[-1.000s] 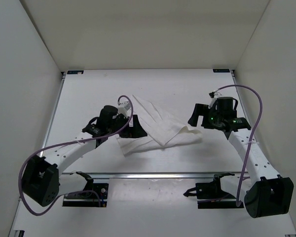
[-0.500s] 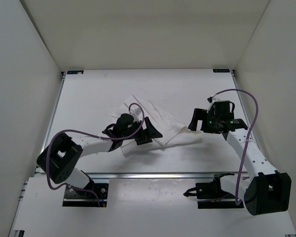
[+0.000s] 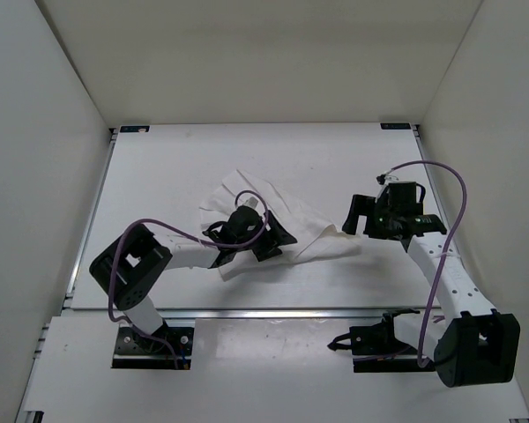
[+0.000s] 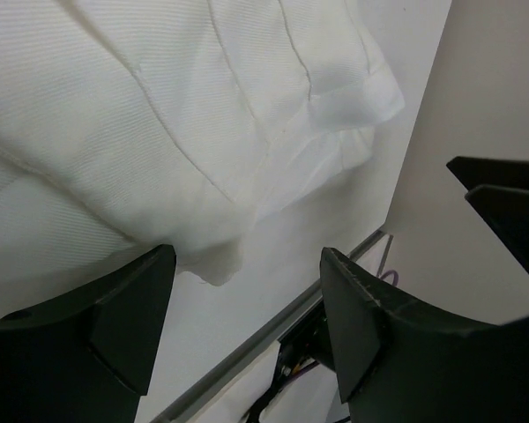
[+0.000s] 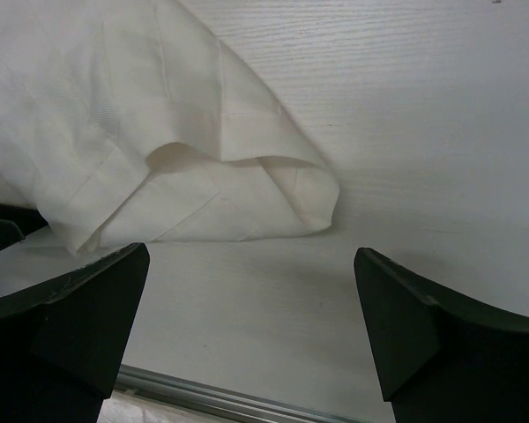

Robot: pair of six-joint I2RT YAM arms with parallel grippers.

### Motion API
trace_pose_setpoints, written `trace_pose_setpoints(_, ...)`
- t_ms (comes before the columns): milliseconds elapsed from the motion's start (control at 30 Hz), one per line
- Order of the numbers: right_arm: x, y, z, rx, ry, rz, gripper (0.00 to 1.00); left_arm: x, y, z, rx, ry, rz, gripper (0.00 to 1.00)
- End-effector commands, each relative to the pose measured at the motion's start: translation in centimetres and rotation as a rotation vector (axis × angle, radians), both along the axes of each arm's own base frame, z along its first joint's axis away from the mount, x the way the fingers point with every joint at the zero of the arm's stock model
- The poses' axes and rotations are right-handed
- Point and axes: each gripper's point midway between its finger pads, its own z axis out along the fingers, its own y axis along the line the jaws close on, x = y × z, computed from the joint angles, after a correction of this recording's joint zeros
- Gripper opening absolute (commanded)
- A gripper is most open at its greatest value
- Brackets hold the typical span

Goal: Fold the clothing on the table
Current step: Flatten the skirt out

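Plainly, a white garment (image 3: 313,231) lying rumpled on the bench (image 3: 159,167), spread between the two tools. Left tool (image 3: 275,238) set low at the cloth's near edge, with its fingers (image 4: 123,308) apart and nothing pinched. Seen from that wrist: a layered, seamed fold of the cloth just ahead of the tips, drooping toward the gap. Bare bench visible in the gap itself. Cannot tell whether either tip touches the fabric.

Right tool (image 3: 353,214) spread wide and gripping nothing, aimed at the garment's right end. Ahead of it and to its left, a corner of the cloth curled over on itself, with a hem running down close to the left finger (image 5: 79,308). Open bench straight in front of the right finger and between both fingers. Metal rail (image 3: 273,310) behind both tools, toward the arm bases.
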Motion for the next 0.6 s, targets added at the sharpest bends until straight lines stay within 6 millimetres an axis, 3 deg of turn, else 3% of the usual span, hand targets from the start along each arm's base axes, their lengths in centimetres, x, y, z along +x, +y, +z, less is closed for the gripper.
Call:
trace_pose_setpoints(0,0.3,-0.5,0.4,-0.017,-0.035,0.014,1.00,1.3,-0.8,1.1,-0.013,-0.011,0.083,0.76)
trace_pose_setpoints(33,0.0,-0.5,0.1,-0.016,-0.019,0.013,0.99,1.3,-1.2,1.5,-0.020,-0.013,0.078,0.76)
trace_pose_setpoints(133,0.3,-0.6,0.5,-0.021,-0.040,0.025,0.99,0.4,-1.0,0.2,0.026,0.028,0.076,0.85)
trace_pose_setpoints(167,0.1,-0.6,0.4,-0.023,-0.035,0.027,0.99,0.1,-0.4,-0.4,0.035,0.045,0.092,0.88)
trace_pose_setpoints(200,0.2,-0.7,0.4,-0.029,-0.041,0.031,0.99,-0.1,-0.6,0.5,0.011,0.036,0.101,0.90)
trace_pose_setpoints(267,0.1,-0.7,0.1,-0.037,-0.038,0.032,0.99,-0.6,0.6,-0.6,0.025,0.057,0.140,0.93)
trace_pose_setpoints(467,-0.2,-0.1,-0.3,-0.055,-0.035,0.065,0.99,-1.1,-1.1,-1.1,-0.010,0.078,0.134,0.88)
trace_pose_setpoints(567,-0.3,0.1,-0.1,-0.062,-0.040,0.078,0.99,0.2,-2.2,-0.4,-0.046,0.060,0.155,0.84)
